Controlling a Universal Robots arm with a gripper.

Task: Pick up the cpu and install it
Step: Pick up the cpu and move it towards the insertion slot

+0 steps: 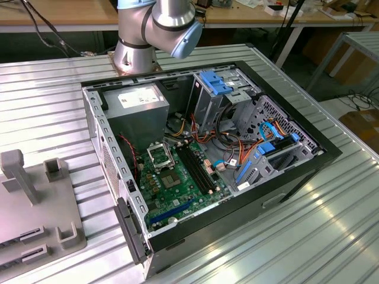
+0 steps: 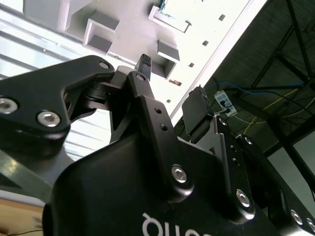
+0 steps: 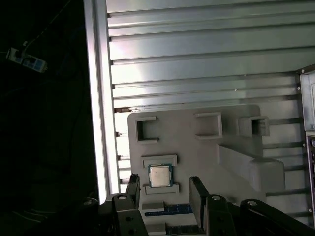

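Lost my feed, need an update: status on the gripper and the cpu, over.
Gripper open, empty. Cpu flat in its grey tray slot, ungripped, between the fingers in the first wrist view. Nothing on top of it.

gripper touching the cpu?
Apart. In the first wrist view the open gripper has its fingers either side of the cpu, with bare grey tray showing between each finger and the chip.
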